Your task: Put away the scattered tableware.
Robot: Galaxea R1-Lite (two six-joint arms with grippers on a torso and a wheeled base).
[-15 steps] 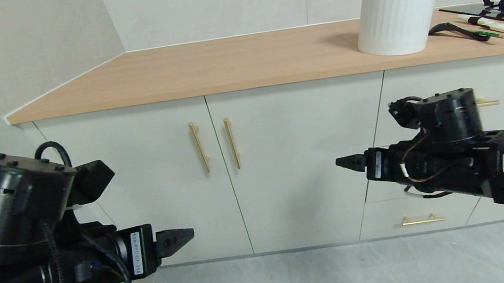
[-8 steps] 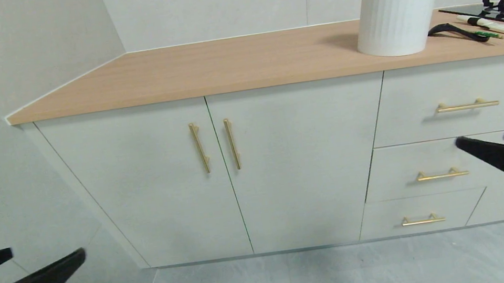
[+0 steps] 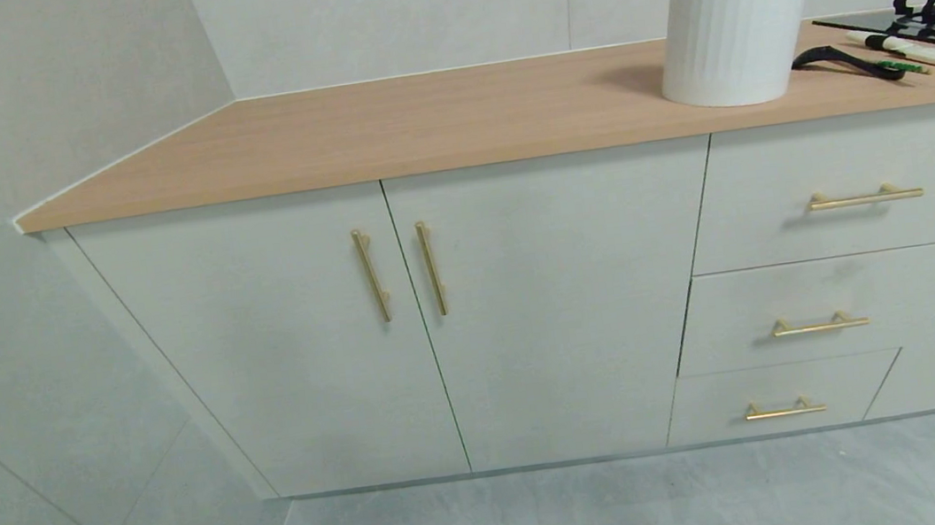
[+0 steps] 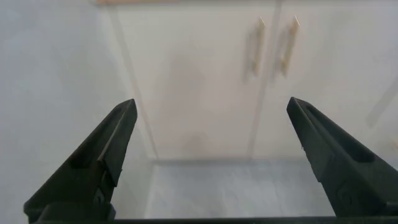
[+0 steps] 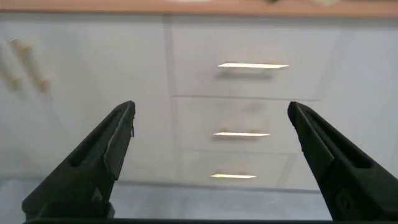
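Nothing put away yet: my left end effector [image 4: 211, 104] and right end effector [image 5: 211, 107] both gape empty facing shut doors and drawers [image 5: 252, 65], with the tableware [image 3: 844, 60] loose on the tabletop [image 3: 415, 122], well above them.

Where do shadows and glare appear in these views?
Head view: the tall white ribbed container throws a soft shadow to its left on the light wooden countertop. Right wrist view: the brass drawer handles glare almost white. Left wrist view: even light, no glare on the brass door handles.
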